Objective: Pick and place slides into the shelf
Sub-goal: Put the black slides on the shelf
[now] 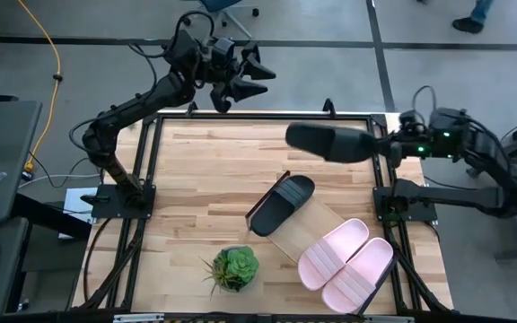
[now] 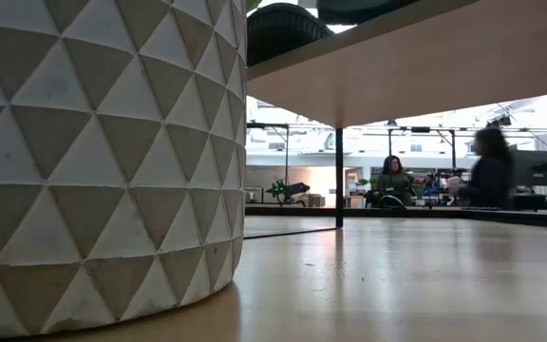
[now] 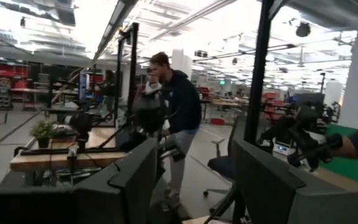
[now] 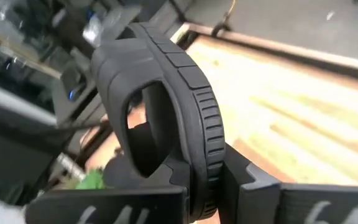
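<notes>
My right gripper is shut on a black slide that is lifted over the far right part of the table; the right wrist view shows it close up as the black slide. The shelf lies slantwise on the near right part of the table. A second black slide rests sole-down on its far end, and two pale pink slides lie side by side on its near end. My left gripper is open, raised beyond the table's far edge, away from all of them. My right gripper pinches the black slide between its two fingers at one end of the sole, whose ribbed rim shows in the gap. The fingers come in level from the table's right, along the slide. It is lifted clear and reaches toward the table's left.
A small green plant in a white faceted pot stands near the table's near edge, left of the shelf; it fills the left of the low view as the pot. Black frame rails border the table. People are in the room beyond.
</notes>
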